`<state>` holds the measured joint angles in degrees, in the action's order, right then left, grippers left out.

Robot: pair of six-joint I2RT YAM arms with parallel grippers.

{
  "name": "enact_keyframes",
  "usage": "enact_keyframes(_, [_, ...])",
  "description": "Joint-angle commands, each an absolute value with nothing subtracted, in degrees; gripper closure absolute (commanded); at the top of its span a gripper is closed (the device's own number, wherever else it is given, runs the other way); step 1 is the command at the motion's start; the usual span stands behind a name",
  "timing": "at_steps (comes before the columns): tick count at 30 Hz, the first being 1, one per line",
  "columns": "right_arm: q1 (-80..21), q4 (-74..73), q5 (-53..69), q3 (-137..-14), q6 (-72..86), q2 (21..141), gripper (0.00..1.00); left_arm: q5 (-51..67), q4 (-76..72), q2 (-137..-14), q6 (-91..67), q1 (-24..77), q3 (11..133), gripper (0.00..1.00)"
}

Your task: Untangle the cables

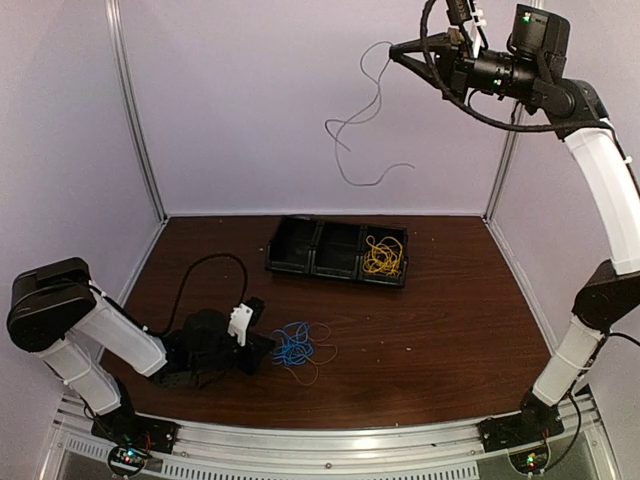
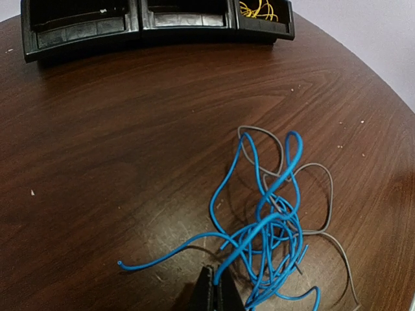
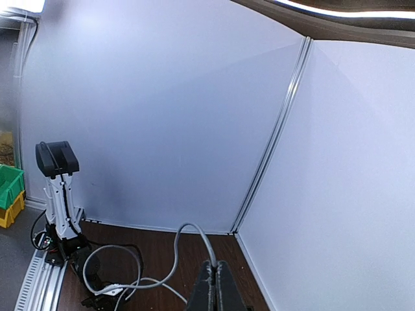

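A blue cable tangle (image 1: 293, 346) lies on the table, with a thin grey-brown wire (image 1: 320, 352) looped around it. My left gripper (image 1: 272, 345) sits low at its left edge. In the left wrist view that gripper (image 2: 220, 285) is shut on a strand of the blue cable (image 2: 272, 223), and the grey-brown wire (image 2: 321, 194) lies under and beside it. My right gripper (image 1: 393, 47) is raised high at the back, shut on a grey wire (image 1: 352, 118) that hangs free in the air. It also shows in the right wrist view (image 3: 175, 259), pinched in the gripper (image 3: 215, 269). A yellow cable (image 1: 383, 255) lies coiled in the tray.
A black three-compartment tray (image 1: 300, 248) stands at the back centre of the table; its left and middle compartments look empty. The tray (image 2: 84, 29) also shows in the left wrist view. White walls enclose the table on three sides.
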<state>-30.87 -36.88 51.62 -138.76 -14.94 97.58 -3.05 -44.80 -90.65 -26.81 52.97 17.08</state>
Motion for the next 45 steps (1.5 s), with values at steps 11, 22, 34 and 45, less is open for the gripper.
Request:
enact_keyframes(11, [-30.3, -28.5, 49.1, -119.4, -13.9, 97.2, 1.00, -5.0, -44.5, -81.6, -27.8, 52.9, 17.0, 0.64])
enact_keyframes(22, [-28.6, -21.4, 45.6, -112.9, -13.5, 106.0, 1.00, -12.0, -36.8, -63.5, -28.4, 53.2, 12.7, 0.42])
enact_keyframes(34, [-23.7, -18.1, 44.1, -117.5, -10.4, 121.0, 1.00, -16.8, -28.2, -49.9, -29.6, 53.2, 9.5, 0.43])
enact_keyframes(45, [-22.2, -18.4, 41.9, -119.8, -10.7, 128.3, 1.00, -17.9, -26.0, -47.6, -29.6, 53.2, 9.0, 0.43])
